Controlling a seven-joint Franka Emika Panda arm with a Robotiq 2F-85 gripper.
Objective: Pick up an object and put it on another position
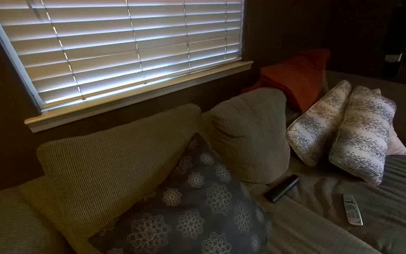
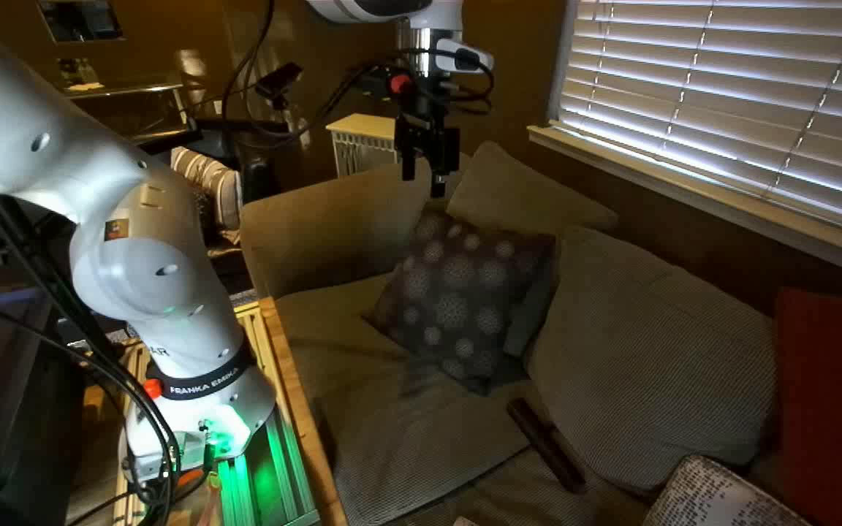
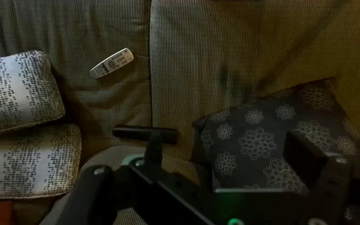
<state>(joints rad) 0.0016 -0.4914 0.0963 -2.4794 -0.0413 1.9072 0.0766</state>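
The small light-grey remote [image 1: 352, 210] lies on the sofa seat. It also shows in the wrist view [image 3: 112, 63], at the upper left. The plump rounded tan cushion [image 1: 252, 137] leans against the sofa back in both exterior views [image 2: 655, 365]. Its edge shows in the wrist view [image 3: 108, 156], partly hidden behind my gripper. My gripper [image 2: 423, 179] is open and empty, pointing down high above the sofa's far corner. In the wrist view its fingers [image 3: 225, 140] stand wide apart, with the grey flowered pillow below them. The remote is well away from the fingers.
The grey flowered pillow [image 2: 457, 292] stands beside the tan cushion. A dark elongated object [image 1: 282, 188] lies on the seat before the cushion. Two speckled pillows [image 1: 363, 137] and an orange-red pillow [image 1: 294, 77] are farther along the sofa. A window sill [image 1: 139, 93] runs behind.
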